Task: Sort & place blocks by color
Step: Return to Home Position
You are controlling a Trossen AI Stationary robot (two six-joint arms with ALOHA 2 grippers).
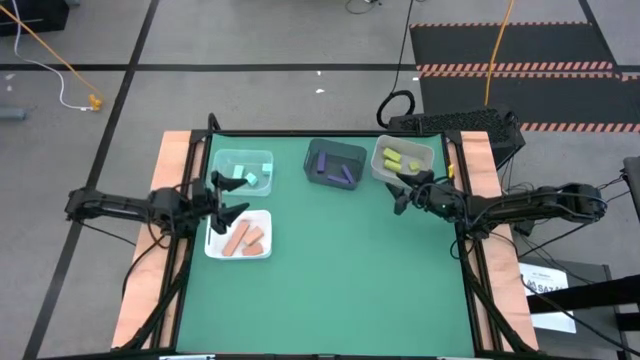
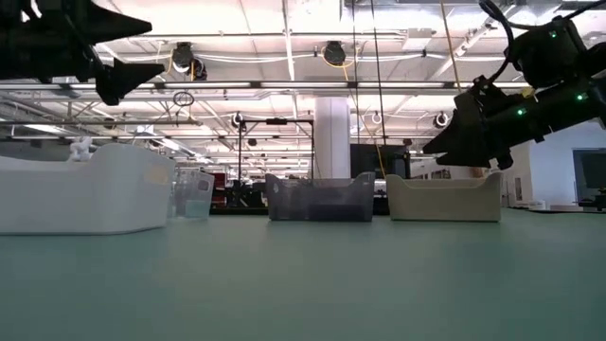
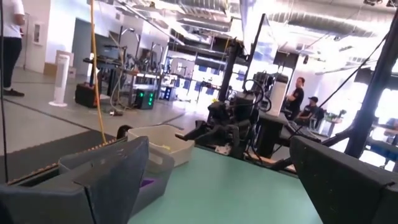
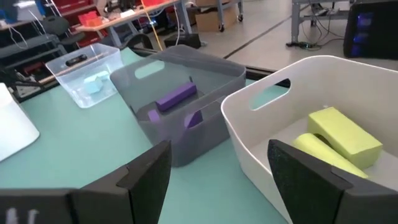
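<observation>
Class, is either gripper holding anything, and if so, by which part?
Nothing is held: the left gripper and the right gripper both show open, empty jaws.

Along the far edge of the table [image 1: 340, 290] sit the left bin [image 1: 243, 154], middle bin [image 1: 336, 146] and right bin [image 1: 427, 152] — blocks [image 1: 392, 160] in each — with the tray [image 1: 214, 250], blocks on it, just before the left bin.

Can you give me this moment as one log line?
blocks: sorted in bins, tray | left gripper: open, empty, by tray | right gripper: open, empty, by beige bin
</observation>
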